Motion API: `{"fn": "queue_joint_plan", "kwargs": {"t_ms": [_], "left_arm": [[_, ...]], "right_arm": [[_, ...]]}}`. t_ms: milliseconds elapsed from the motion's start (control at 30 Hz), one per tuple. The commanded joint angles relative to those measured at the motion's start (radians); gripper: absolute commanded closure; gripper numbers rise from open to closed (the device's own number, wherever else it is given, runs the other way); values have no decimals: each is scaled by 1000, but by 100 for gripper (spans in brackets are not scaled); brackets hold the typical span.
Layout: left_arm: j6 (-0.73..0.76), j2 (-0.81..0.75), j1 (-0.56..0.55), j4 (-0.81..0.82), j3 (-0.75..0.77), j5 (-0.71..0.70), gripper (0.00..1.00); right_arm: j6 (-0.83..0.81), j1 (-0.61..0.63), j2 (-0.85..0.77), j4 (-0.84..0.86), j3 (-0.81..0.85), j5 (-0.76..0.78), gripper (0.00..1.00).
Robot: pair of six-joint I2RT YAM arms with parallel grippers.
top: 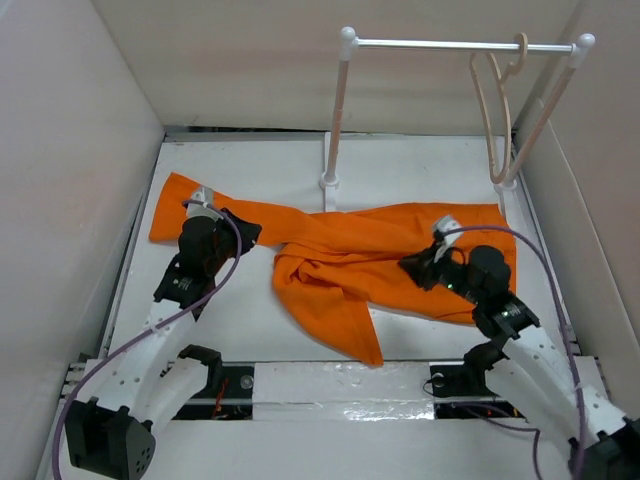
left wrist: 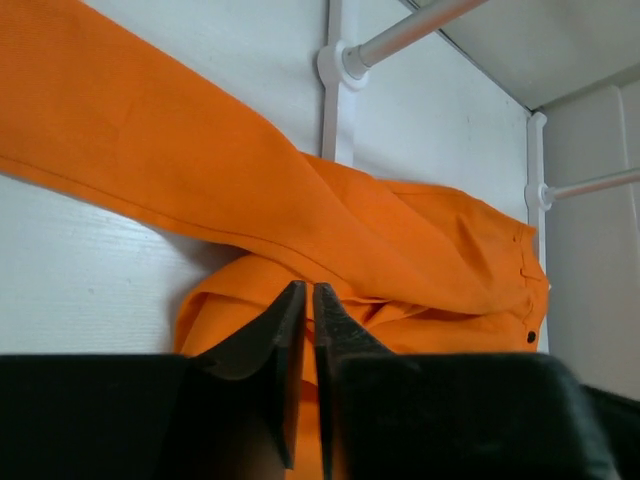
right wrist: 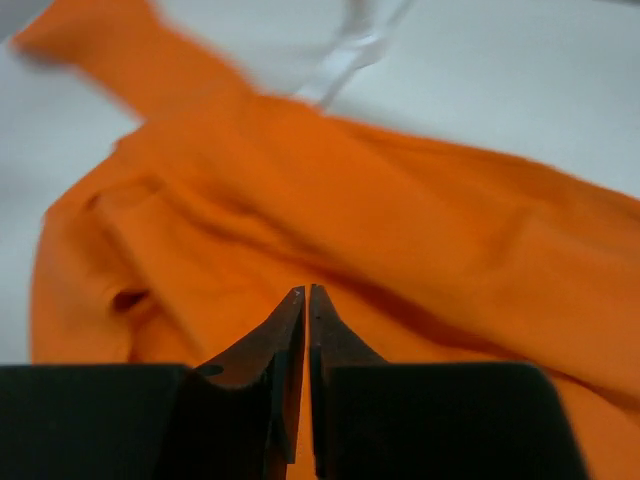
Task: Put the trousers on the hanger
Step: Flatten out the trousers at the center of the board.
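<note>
- While both pincers hang high over the cloth, I read them as pressed narrow. The left pincer (top: 248,232) and the right pincer (top: 410,268) each show fingertips almost touching, and I see no fabric caught between them.
- The trousers (top: 350,260) lie crumpled on the table (top: 250,160), right under both pincers. One leg runs out to the left of the left pincer, and the other is folded in a bunch between the two.
- The waist button (left wrist: 530,338) sits far out to the right of the left pincer.
- My call on handling: light, limp cloth that will sag and slide, so pinching one layer would drag the rest along. I'd pinch the waistband edge, where it's thicker.
- The hanger (top: 497,110) hangs on the rack rod (top: 460,44), up beyond the right pincer and well apart from the cloth.
- In the way: the white rack post (top: 335,110) stands just beyond the cloth, between the pincers. The side wall (top: 600,200) sits close outside the right one.
</note>
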Motion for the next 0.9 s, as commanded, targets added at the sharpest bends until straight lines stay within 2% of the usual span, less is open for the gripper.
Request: {"fn": "queue_joint_plan", "kwargs": {"t_ms": [0, 33, 67, 100, 133, 167, 267, 300, 367, 400, 433, 467, 567, 667, 833, 867], "left_arm": [[36, -39, 3, 19, 52, 31, 90], [39, -30, 3, 19, 62, 80, 83], [41, -22, 3, 20, 69, 96, 80], [41, -19, 3, 25, 80, 114, 78], [41, -18, 3, 32, 83, 120, 74], [38, -10, 3, 46, 86, 126, 71], [20, 33, -20, 80, 125, 160, 70], [12, 48, -76, 98, 160, 151, 70], [12, 117, -185, 106, 210, 67, 70], [16, 148, -254, 92, 290, 24, 70], [32, 178, -367, 68, 334, -109, 70], [30, 215, -398, 54, 370, -149, 70], [12, 190, -415, 106, 384, -177, 70], [-2, 141, -415, 124, 321, -177, 70], [-13, 78, -415, 66, 200, -266, 70], [-17, 33, -415, 65, 180, -274, 70]], "right_arm": [[-43, 287, 11, -63, -7, 99, 70], [-28, 375, 34, -67, -10, 178, 60], [-13, 547, 48, -62, -11, 218, 51], [7, 631, 65, -59, -13, 267, 41], [48, 711, 112, -57, -7, 356, 37], [62, 847, 143, -57, 1, 412, 36], [121, 986, 282, -103, 48, 568, 35], [138, 1024, 319, -99, 53, 587, 35], [184, 1035, 408, -73, 47, 625, 35], [196, 1035, 431, -55, 42, 625, 35], [223, 1044, 448, -39, 38, 627, 35], [236, 1053, 462, -22, 33, 656, 35], [287, 1066, 506, 5, 27, 719, 34], [294, 1066, 577, 85, 26, 704, 35], [253, 1077, 755, 260, 96, 549, 47], [244, 1077, 776, 321, 110, 492, 52]]}}
